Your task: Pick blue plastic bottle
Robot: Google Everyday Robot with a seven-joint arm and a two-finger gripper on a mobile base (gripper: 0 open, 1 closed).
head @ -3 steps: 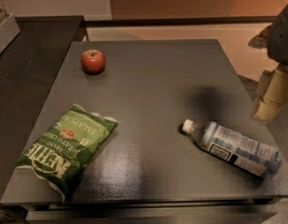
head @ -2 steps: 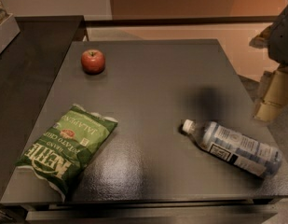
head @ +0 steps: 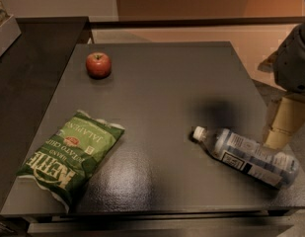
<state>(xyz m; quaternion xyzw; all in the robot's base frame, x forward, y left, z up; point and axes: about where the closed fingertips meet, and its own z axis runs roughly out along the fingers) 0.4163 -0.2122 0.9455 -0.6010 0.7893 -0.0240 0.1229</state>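
Change: gripper (head: 284,125) sits lower at the right edge of the frame than 1 s ago; bottle (head: 250,157), apple (head: 98,64) and bag (head: 68,154) lie where they were.
Gripper: right edge of the frame at mid-height, a tan part under the grey arm (head: 295,58), past the right side of the table (head: 162,78) and just above the bottle's base end in the picture.
Grip state: open.
Bottle: on its side at the lower right of the table, white cap (head: 198,132) toward the upper left, base toward the lower right near the table's edge, label (head: 241,154) facing up.
Apple: red, upper left of the table, well apart from the bottle.
Bag: green, flat, lower left of the table, lying diagonally, 1 end at the front edge.
Shadow (head: 218,110): soft dark patch on the table just above the cap.
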